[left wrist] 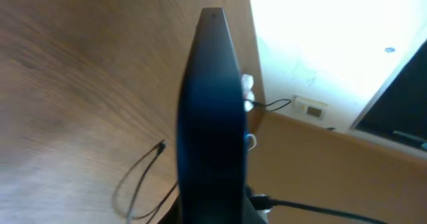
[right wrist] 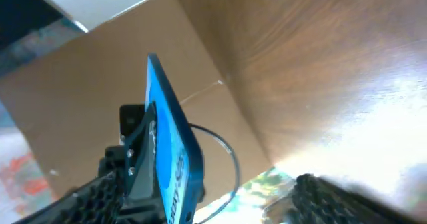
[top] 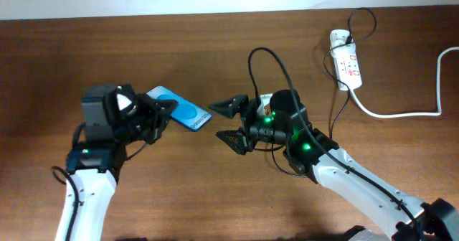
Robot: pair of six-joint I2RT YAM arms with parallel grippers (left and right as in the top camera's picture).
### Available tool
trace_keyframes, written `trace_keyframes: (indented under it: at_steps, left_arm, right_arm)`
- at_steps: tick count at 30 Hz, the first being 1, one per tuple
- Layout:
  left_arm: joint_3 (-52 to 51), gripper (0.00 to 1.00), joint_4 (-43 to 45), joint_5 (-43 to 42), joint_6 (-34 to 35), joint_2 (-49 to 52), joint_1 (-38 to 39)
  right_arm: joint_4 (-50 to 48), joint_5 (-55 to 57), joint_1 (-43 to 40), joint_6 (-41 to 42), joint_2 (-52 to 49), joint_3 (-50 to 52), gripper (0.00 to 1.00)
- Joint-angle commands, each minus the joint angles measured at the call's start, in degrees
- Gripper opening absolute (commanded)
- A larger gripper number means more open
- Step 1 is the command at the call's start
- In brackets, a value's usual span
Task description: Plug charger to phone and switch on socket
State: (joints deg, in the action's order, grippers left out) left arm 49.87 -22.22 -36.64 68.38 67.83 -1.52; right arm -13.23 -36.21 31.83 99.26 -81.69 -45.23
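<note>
The phone [top: 181, 110], with a blue screen and black frame, is held off the table in my left gripper [top: 154, 119], which is shut on its left end. In the left wrist view the phone [left wrist: 210, 117] stands edge-on and fills the middle. In the right wrist view the phone [right wrist: 170, 151] faces me, about a finger's length away. My right gripper [top: 228, 122] is open and empty just right of the phone. The white socket [top: 346, 58] lies at the far right. The thin black charger cable [top: 334, 108] runs from it toward the right arm. Its tip is hidden.
The socket's thick white cord [top: 401, 114] curves off to the right edge. A thin black cable loop [left wrist: 137, 181] hangs from the left arm. Another black loop [top: 269, 62] arches over the right arm. The table's far edge meets a pale wall.
</note>
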Motion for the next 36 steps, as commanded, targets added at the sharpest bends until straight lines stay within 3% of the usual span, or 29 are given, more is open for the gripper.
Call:
trace_keyframes:
  at_steps: [1,5,8,13,17,22,30,36]
  left_arm:
    - [0.09,0.00,-3.76,-7.63,-12.92,-0.15,-4.13]
    - [0.09,0.00,-9.73,-9.66,-22.25,0.00,-6.43]
    - [0.09,0.00,-10.49,-13.86,-29.53,0.50,-6.43]
    - [0.09,0.00,-14.86,-15.52,-38.23,3.08,-6.43]
    - [0.09,0.00,-15.37,-17.05,-38.82,6.47,-6.43]
    - [0.09,0.00,-13.60,-19.56,-44.98,10.64,-6.43]
    - [0.09,0.00,-11.21,-19.54,-46.21,11.63,-6.43]
    - [0.09,0.00,-11.23,-19.56,-46.23,11.67,-6.38]
  right_arm:
    - [2.51,2.21,0.39,-11.80,0.63,-0.74,1.00]
    - [11.06,9.68,0.39,-24.90,0.63,-0.74,0.98]
    - [17.29,14.27,0.39,-30.03,0.63,-0.74,0.98]
    - [18.40,17.66,0.35,-39.65,0.63,-0.74,0.98]
    - [18.40,19.56,0.26,-44.09,0.66,-0.85,0.98]
    - [19.37,19.30,-2.10,-44.61,1.22,-0.85,0.98]
    - [28.55,19.52,-9.86,-47.84,4.76,-0.87,0.98]
    - [39.32,25.77,-16.09,-49.77,4.72,-0.85,0.98]
